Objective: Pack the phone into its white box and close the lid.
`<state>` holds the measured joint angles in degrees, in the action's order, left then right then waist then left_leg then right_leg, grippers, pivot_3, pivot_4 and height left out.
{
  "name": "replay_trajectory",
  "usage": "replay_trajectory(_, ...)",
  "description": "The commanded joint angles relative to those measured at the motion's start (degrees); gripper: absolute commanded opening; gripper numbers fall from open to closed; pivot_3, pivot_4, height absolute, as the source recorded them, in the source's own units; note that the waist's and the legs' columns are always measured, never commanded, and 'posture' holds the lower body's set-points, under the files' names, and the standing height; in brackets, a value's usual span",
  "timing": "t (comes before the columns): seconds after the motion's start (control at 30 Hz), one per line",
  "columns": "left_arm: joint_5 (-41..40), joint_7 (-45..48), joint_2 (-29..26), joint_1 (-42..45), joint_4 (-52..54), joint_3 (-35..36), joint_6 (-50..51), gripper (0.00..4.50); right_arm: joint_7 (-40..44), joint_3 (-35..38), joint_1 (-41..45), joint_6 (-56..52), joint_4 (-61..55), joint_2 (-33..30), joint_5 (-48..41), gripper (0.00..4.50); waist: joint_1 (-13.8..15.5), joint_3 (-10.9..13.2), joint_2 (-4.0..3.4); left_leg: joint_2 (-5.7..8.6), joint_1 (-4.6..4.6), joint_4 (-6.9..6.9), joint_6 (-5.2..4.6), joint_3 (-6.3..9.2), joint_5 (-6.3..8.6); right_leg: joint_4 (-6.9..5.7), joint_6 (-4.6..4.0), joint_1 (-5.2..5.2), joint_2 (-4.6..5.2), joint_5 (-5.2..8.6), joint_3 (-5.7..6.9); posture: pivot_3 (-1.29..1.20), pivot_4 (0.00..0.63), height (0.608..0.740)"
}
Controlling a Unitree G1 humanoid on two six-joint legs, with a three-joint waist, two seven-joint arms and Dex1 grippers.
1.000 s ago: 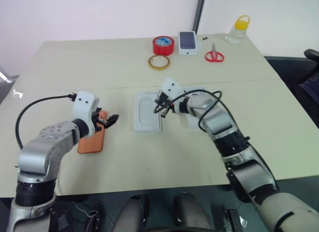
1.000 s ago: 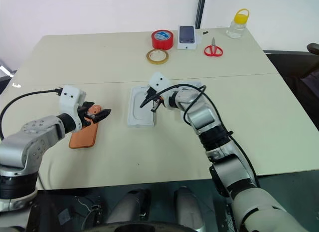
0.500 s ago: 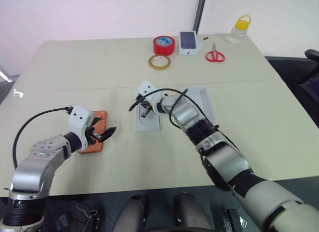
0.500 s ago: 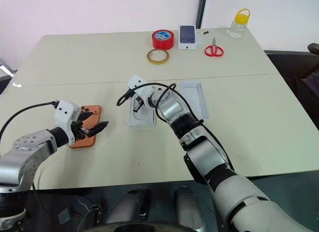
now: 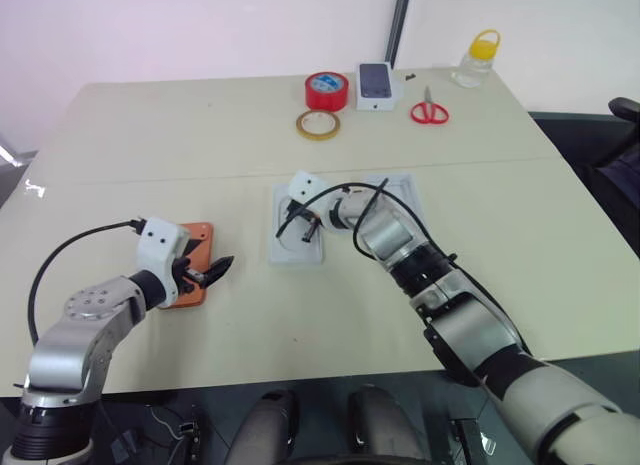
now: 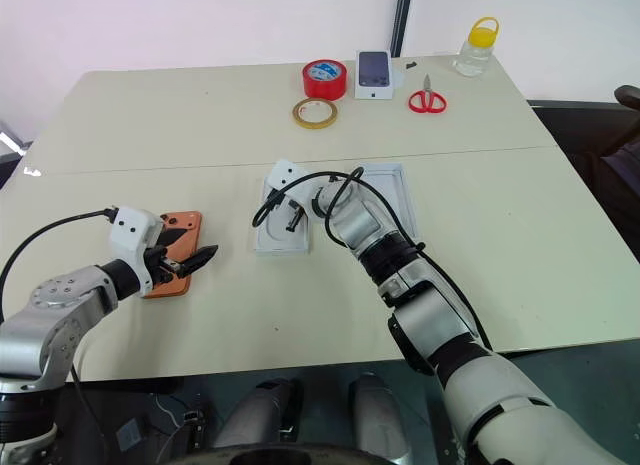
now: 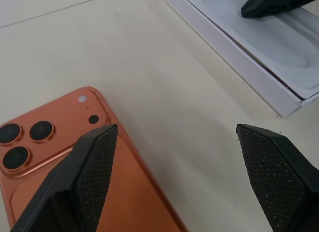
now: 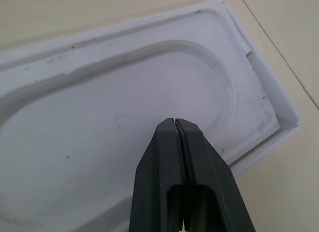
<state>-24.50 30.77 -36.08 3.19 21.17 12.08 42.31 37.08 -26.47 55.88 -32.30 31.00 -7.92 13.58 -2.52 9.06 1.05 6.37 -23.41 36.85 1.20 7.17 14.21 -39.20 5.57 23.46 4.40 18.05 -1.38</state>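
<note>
On the beige table, orange phone lies camera-side up beneath the left gripper, fingers spread. Right gripper (2 fingers pressed together) sits over the white box, possibly touching its floor. Lid lies beside it.

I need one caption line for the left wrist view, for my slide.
Open left gripper above the orange phone, with the white box nearby.

readable text: none on any object
red tape roll: blue label on top, print too small to read
small white box: phone picture only
</note>
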Motion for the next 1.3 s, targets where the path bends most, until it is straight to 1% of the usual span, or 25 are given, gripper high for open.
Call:
replay_trajectory(0.03, -0.64, -0.28, -0.43, 1.25, 1.99, 0.92, 0.32, 4.02, 0.63, -1.76, -0.68, -0.75, -2.79, -1.33, 2.55, 0.04, 0.04, 0.0, 0.0, 0.0, 0.0, 0.0, 0.0, 0.0, 0.0, 0.0, 0.0, 0.0, 0.0, 0.0, 0.0, 0.0, 0.15, 0.74)
replay_trajectory(0.2, -0.53, -0.09, -0.42, 1.47, 1.68, 0.95, 0.29, 4.02, 1.2, -2.04, -1.3, -0.8, -6.17, -1.53, 3.06, 0.04, 0.08, 0.0, 0.0, 0.02, 0.0, 0.01, 0.0, 0.0, 0.0, 0.02, 0.0, -0.02, 0.01, 0.0, 0.0, 0.0, 0.15, 0.74)
replay_trajectory(0.37, -0.76, -0.69, 0.01, 1.79, 1.16, 2.1, 0.68, 4.02, 1.43, 0.46, -2.02, 0.24, -11.27, -0.21, 0.62, 0.04, -0.06, 0.0, 0.0, 0.0, 0.0, -0.01, 0.0, 0.0, 0.0, 0.0, 0.0, 0.01, 0.0, 0.0, 0.0, 0.0, 0.15, 0.74)
replay_trajectory(0.5, -3.12, -3.64, 1.95, 3.88, -1.08, 6.07, 3.41, 4.02, 1.35, 3.37, -3.16, -1.54, -15.74, 2.09, -2.93, 0.04, -0.03, 0.0, 0.0, -0.01, -0.01, -0.02, 0.0, 0.0, 0.0, 0.0, 0.0, 0.01, -0.01, 0.0, 0.0, 0.0, 0.15, 0.74)
replay_trajectory(0.6, -4.94, -7.49, 3.63, 5.99, -3.01, 9.95, 7.47, 4.02, 1.38, 3.4, -4.3, -3.46, -18.22, 3.48, -3.92, 0.04, -0.03, 0.0, 0.0, -0.01, 0.0, 0.0, 0.0, 0.01, 0.0, 0.0, 0.0, 0.01, -0.02, 0.0, 0.01, 0.0, 0.15, 0.74)
replay_trajectory(0.63, -5.75, -9.27, 4.22, 6.9, -3.91, 11.87, 9.44, 4.02, 1.45, 2.97, -4.79, -4.09, -19.08, 4.05, -4.2, 0.04, 0.02, 0.0, 0.0, -0.01, 0.0, 0.0, 0.0, 0.01, 0.0, 0.0, 0.0, 0.01, -0.02, 0.0, 0.0, 0.0, 0.15, 0.74)
replay_trajectory(0.67, -6.64, -10.85, 4.77, 7.78, -4.78, 13.83, 11.39, 4.26, 1.5, 2.43, -5.22, -4.62, -19.82, 4.56, -4.36, 0.01, 0.05, -0.01, 0.01, -0.01, 0.0, 0.01, 0.0, 0.01, 0.0, 0.0, 0.0, 0.01, -0.02, 0.0, 0.01, 0.0, 0.15, 0.74)
replay_trajectory(0.77, -7.54, -15.07, 4.79, 9.63, -7.58, 18.76, 16.67, 4.26, 2.23, -0.19, -6.44, -5.24, -21.82, 6.26, -4.52, 0.01, -0.05, -0.01, 0.01, -0.01, 0.0, 0.02, 0.0, 0.03, 0.0, -0.02, 0.0, 0.01, -0.02, 0.0, 0.02, 0.0, 0.15, 0.74)
replay_trajectory(0.9, -8.56, -18.17, 3.39, 11.1, -9.84, 21.5, 26.29, 4.26, 3.06, -4.87, -6.41, -6.7, -20.99, 8.63, -3.42, 0.01, -0.17, -0.01, 0.02, -0.01, 0.0, 0.02, 0.0, 0.03, 0.0, -0.07, 0.0, 0.05, -0.04, 0.0, 0.01, 0.0, 0.15, 0.74)
replay_trajectory(0.97, -9.47, -18.31, 3.31, 11.72, -9.9, 22.18, 29.71, 4.26, 3.1, -7.39, -6.18, -6.8, -20.35, 9.27, -2.18, 0.01, -0.07, -0.01, 0.02, -0.01, 0.0, 0.04, 0.0, 0.04, 0.0, -0.07, 0.0, 0.06, -0.04, 0.0, 0.02, 0.0, 0.15, 0.74)
replay_trajectory(1.17, -11.96, -17.57, 4.07, 11.71, -7.83, 21.24, 39.37, 4.26, 6.22, -10.59, -5.58, -8.35, -18.3, 12.14, -3.68, 0.01, -0.01, -0.02, 0.03, 0.01, 0.02, 0.06, 0.01, 0.09, 0.0, -0.03, 0.01, 0.11, -0.02, 0.0, 0.07, 0.0, 0.15, 0.74)
replay_trajectory(1.3, -12.68, -17.58, 6.75, 11.41, -5.66, 20.24, 42.13, 4.26, 7.1, -11.84, -4.83, -7.95, -14.99, 13.81, -3.49, 0.01, 0.01, -0.03, 0.02, 0.01, 0.04, 0.05, 0.01, 0.09, 0.0, -0.03, 0.0, 0.11, -0.02, 0.0, 0.07, 0.0, 0.15, 0.74)
